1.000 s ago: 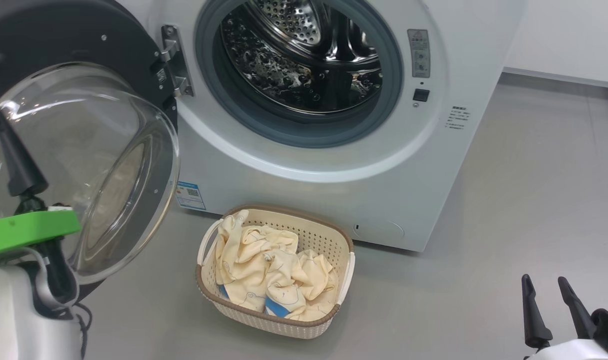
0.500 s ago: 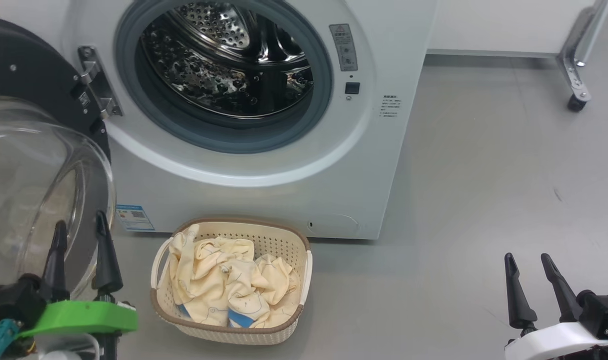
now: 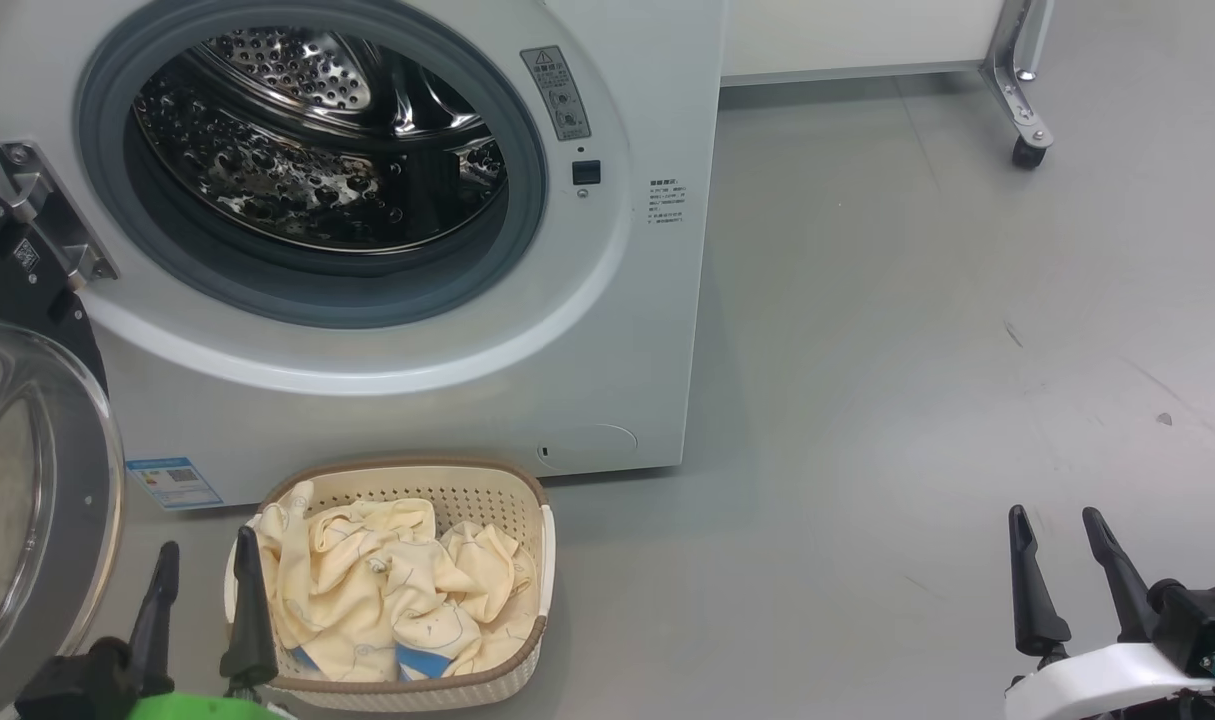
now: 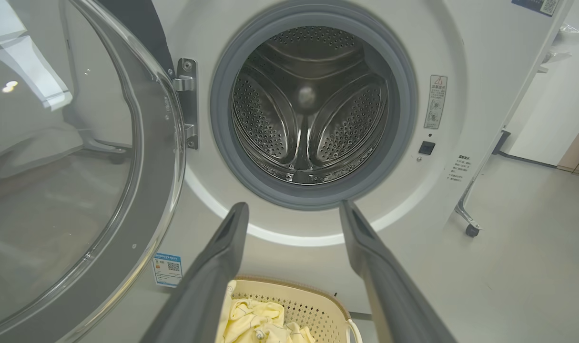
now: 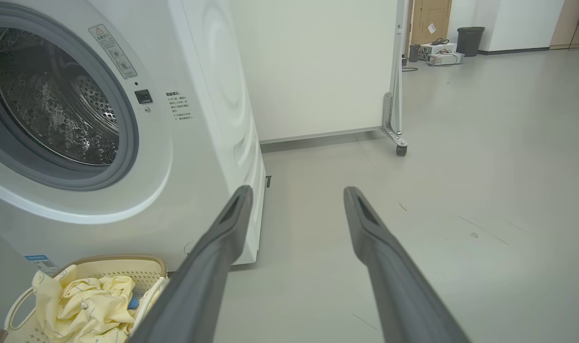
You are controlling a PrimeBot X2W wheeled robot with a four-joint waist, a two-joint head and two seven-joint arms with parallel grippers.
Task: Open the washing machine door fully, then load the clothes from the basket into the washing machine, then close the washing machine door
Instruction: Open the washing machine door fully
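Note:
The washing machine (image 3: 607, 330) stands with its steel drum (image 3: 307, 150) exposed and nothing inside. Its door (image 3: 27, 480) hangs swung out at the far left, glass bowl bulging toward me. On the floor in front sits the cream basket (image 3: 417, 466), holding the pale yellow clothes (image 3: 387, 580). My left gripper (image 3: 207, 545) is open at the basket's left side, one finger overlapping its rim. In the left wrist view it (image 4: 294, 206) points at the drum (image 4: 310, 105) above the basket (image 4: 313, 305). My right gripper (image 3: 1054, 515) is open over bare floor, far right of the basket.
A white panel on a metal frame with a caster (image 3: 1027, 150) stands behind and right of the machine. Grey floor (image 3: 917, 400) stretches wide to the right. A dark bin and boxes (image 5: 470, 40) sit far back in the room.
The head camera has swung, shifting the whole picture left. My left gripper has come down from beside the door's glass to the basket's left side, still open. The right gripper has moved only a little.

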